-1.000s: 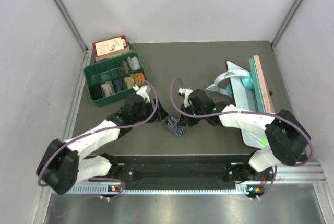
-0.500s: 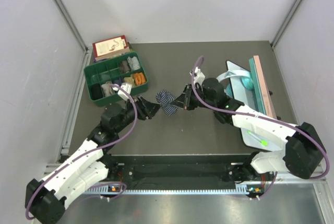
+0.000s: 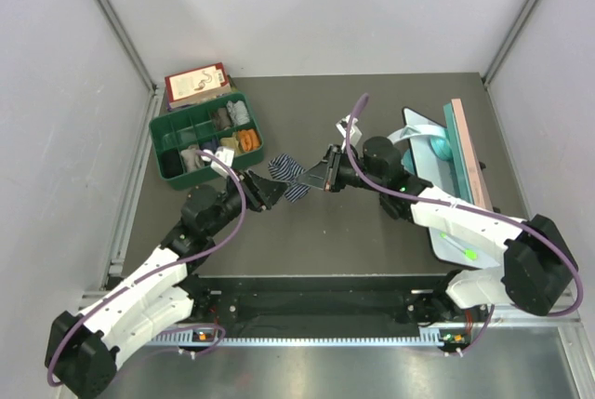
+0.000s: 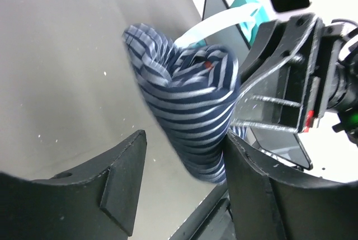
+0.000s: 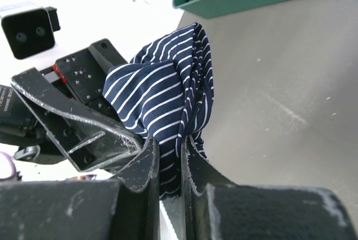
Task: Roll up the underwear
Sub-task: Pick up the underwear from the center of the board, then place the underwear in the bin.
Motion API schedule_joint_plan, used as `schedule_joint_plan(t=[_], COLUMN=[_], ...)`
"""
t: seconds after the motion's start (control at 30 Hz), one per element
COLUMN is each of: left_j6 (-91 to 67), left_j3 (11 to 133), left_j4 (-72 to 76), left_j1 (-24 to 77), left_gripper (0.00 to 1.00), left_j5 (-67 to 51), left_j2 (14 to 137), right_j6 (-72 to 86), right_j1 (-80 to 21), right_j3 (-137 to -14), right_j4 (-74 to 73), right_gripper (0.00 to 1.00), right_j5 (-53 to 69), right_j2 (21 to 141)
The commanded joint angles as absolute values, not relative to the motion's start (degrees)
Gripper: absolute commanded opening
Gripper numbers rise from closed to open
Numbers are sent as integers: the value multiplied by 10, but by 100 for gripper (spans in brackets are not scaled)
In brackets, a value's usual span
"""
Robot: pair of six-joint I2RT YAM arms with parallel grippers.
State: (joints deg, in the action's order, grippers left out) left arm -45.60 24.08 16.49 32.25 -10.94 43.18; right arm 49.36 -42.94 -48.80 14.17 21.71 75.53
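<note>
**Item:** striped boxer briefs [image 3: 286, 179], dark blue with thin white stripes. Count: one. A black rolled item is visible in the green tray.
**Location:** bunched in a loose roll, held above the table [image 3: 372, 241] between the two arms, near the green compartment tray [image 3: 160, 152].
**Right gripper** [image 5: 170, 156]: clenched on a fold of the striped cloth.
**Left gripper** [image 4: 184, 156]: jaws apart on either side of the bundle. One finger touches the cloth, and nothing is clamped.
**Handling note:** centre the bundle between the left jaws before pinching. The right pinch should stay firm so the layers do not spring loose.
**Other stock:** compartment tray, one; printed box [image 3: 195, 83] behind it, one.
</note>
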Motion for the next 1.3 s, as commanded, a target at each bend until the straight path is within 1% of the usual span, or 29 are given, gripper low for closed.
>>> schedule_joint_plan(t=[0.0,0.27,0.37,0.4,0.47,0.5,0.53,0.6,0.63,0.67,0.7,0.73,0.8,0.83,0.87,0.9,0.93,1.0,1.03,1.07,1.13,1.17,1.2,1.23,1.27], left_j6=[-461,-468,-478,-480,-481,-479,-477,-470,-467,-455,-447,-438,-409,-403,-396,-396,-395,-388,-385,-382,-379,-367,-360,-349,-320], left_j3=[235,228,218,213,212,215,218,229,233,239,256,269,304,315,324,349,364,421,442,462,531,556,612,644,677], left_j4=[229,271,314,325,347,348,348,348,348,341,331,319,276,268,265,263,261,246,243,242,227,217,199,143,113], left_j1=[321,321,321,321,321,321,321,321,321,320,319,317,299,288,260,242,225,178,164,141,119,97,87,78,63], left_gripper=[59,53,51,45,38,32,23,13,3,0,0,0,0,0,0,0,0,0,0,0,0,0,0,0,0], left_j5=[-91,-82,-87,-85,-84,-84,-83,-88,-90,-91,-91,-92,-94,-101,-124,-140,-159,-208,-221,-237,-272,-284,-291,-304,-311], left_j2=[434,458,469,472,482,488,493,511,519,534,542,549,569,577,598,613,632,698,723,774,823,868,888,910,953], right_j6=[505,511,506,506,503,502,501,489,483,467,456,446,414,406,395,391,387,374,367,352,334,318,309,299,281], right_j1=[-430,-429,-431,-431,-431,-431,-431,-431,-431,-431,-431,-430,-425,-419,-403,-394,-381,-346,-336,-325,-295,-284,-274,-258,-251], right_j3=[-486,-483,-490,-490,-486,-485,-486,-493,-504,-510,-518,-535,-555,-575,-583,-591,-609,-628,-654,-668,-721,-742,-766,-819,-845], right_j4=[187,200,198,197,198,197,195,187,169,157,142,111,78,65,47,40,32,13,5,-18,-41,-58,-97,-125,-150], right_gripper=[0,0,0,0,0,0,0,0,0,0,2,13,33,53,58,71,75,78,79,79,79,79,79,79,79], right_j5=[252,277,292,293,291,291,290,290,288,280,274,266,247,243,240,242,243,250,251,255,255,256,257,258,260], right_j2=[756,761,772,775,780,780,783,787,788,788,789,789,790,792,793,796,802,811,822,830,847,870,881,896,924])
